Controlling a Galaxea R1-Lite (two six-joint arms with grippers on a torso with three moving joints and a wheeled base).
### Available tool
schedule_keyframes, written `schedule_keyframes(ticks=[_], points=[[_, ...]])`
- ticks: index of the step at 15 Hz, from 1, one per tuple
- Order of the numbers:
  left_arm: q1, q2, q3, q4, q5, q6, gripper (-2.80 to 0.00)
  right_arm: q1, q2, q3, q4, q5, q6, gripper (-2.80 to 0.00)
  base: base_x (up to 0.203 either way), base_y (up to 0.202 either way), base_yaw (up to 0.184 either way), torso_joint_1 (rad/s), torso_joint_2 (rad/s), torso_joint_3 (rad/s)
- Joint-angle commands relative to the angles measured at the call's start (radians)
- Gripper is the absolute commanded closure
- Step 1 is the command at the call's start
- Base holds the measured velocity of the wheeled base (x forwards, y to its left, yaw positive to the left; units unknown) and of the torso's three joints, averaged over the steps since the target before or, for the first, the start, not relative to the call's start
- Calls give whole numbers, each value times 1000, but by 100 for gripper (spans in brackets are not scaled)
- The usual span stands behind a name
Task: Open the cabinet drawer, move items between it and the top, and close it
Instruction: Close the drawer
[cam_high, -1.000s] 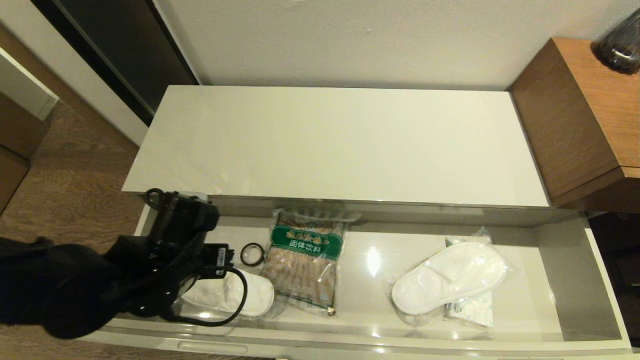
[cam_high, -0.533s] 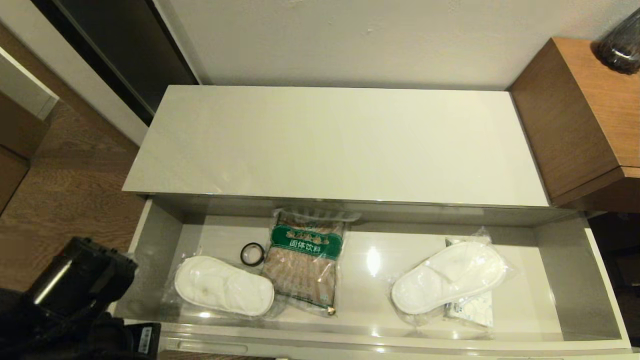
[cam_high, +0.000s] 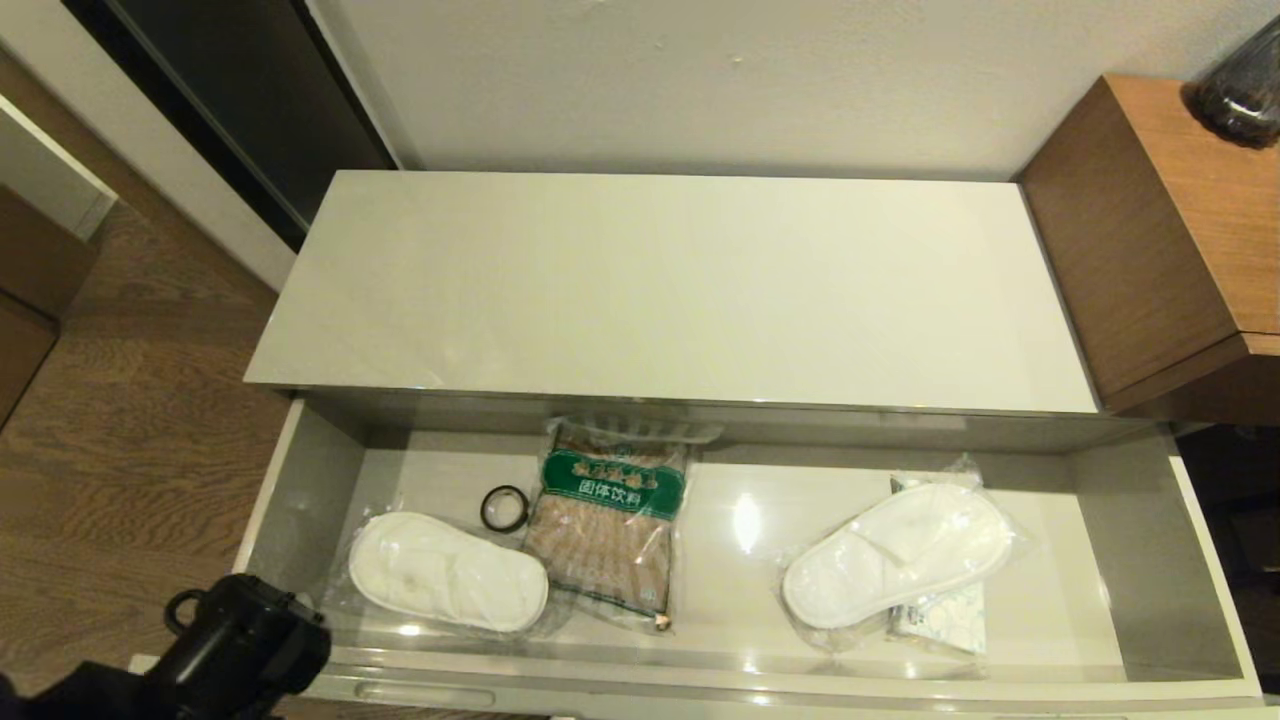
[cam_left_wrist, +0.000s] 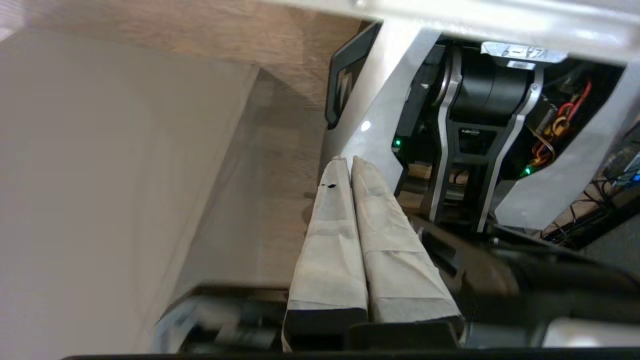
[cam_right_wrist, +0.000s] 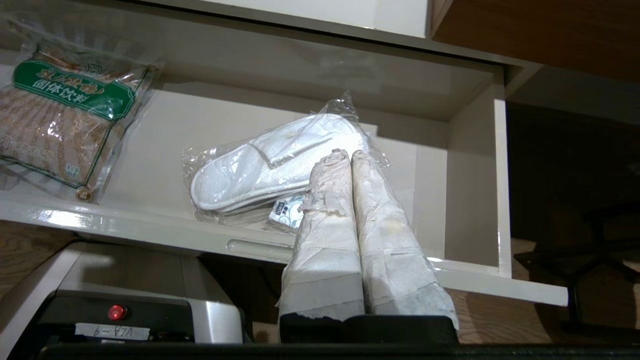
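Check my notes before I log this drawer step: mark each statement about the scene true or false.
1. The drawer is open. True.
2. The black tape roll sits on the cabinet top. False: it lies in the drawer, beside the brown bag.
3. The left gripper is shut on a slipper pair. False: shut, holding nothing.
4. The right gripper is shut. True.
5. Both slipper pairs lie in the drawer. True.

The top (cam_high: 680, 290) of the cabinet is a smooth, glossy cream surface, and the drawer (cam_high: 1130, 560) floor shines the same way. The two slipper pairs (cam_high: 445, 570) (cam_high: 895, 550) look like soft white cloth inside crinkled clear plastic bags, as glossy as the brown bag (cam_high: 610, 520). The side unit (cam_high: 1150, 230) and floor (cam_high: 130, 420) are matt wood grain.
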Motion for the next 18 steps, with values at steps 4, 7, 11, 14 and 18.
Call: schedule_keyframes(ticks=[4,7,11,14,18], points=[[-2,291,55,-249,2,-58,0,0,1,0,-1,1,-1,0,0,0,0,0,0,0],[-2,427,75,-414,-1,-77,0,0,1,0,-1,1,-1,0,0,0,0,0,0,0],[0,430,39,-442,-2,-76,0,0,1,0,-1,1,-1,0,0,0,0,0,0,0],[13,417,-36,-427,5,-72,0,0,1,0,-1,1,-2,0,0,0,0,0,0,0],[17,402,-146,-344,9,-70,0,0,1,0,-1,1,-1,0,0,0,0,0,0,0]])
